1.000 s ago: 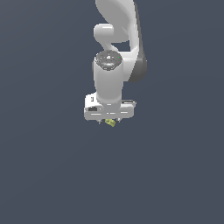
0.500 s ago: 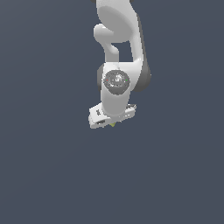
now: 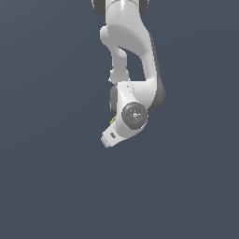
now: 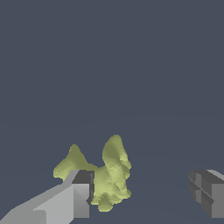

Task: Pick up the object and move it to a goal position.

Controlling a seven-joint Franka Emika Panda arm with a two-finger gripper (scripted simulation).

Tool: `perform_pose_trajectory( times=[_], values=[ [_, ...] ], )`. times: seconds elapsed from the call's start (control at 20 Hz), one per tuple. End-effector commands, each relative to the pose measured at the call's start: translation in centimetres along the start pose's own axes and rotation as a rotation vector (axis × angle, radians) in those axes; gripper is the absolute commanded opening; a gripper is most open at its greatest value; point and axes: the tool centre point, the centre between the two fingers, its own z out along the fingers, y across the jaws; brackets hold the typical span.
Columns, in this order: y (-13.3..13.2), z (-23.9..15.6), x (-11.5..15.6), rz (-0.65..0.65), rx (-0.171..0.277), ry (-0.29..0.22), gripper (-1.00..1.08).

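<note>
Beyond the tool's [image 4: 140,192] spread-apart fingers, the object [image 4: 109,175] is partly hidden behind one finger [image 4: 81,194]; unclamped, it could slip free as the tilted arm swings.

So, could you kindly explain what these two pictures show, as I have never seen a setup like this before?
These are renders from a simulator, not photographs. The white jointed machine is a robot arm, seen in the exterior view from a camera off the arm. At its lower end sits the gripper, the part that grasps things. The other picture comes from a camera on the wrist, looking along the gripper's two grey fingers. There the fingers stand apart: the yellow-green lumpy object lies beyond them, partly hidden behind one finger, while the other finger is well clear of it, so the gripper is open. In the exterior view only a small yellow-green speck shows beside the gripper. The background is plain dark grey in both pictures; whether the object rests on a surface cannot be told.
</note>
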Motion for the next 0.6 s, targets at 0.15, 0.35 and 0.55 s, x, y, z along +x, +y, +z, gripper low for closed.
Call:
perform_pose_trajectory(
  times=[0.15,0.35,0.55],
  values=[
    [-0.6,2.0,-0.2,-0.17,0.049,-0.123,0.68],
    [-1.0,3.2,-0.4,-0.279,0.091,-0.201,0.68],
    [-1.2,4.1,-0.7,-0.362,0.129,-0.259,0.68]
  ],
)
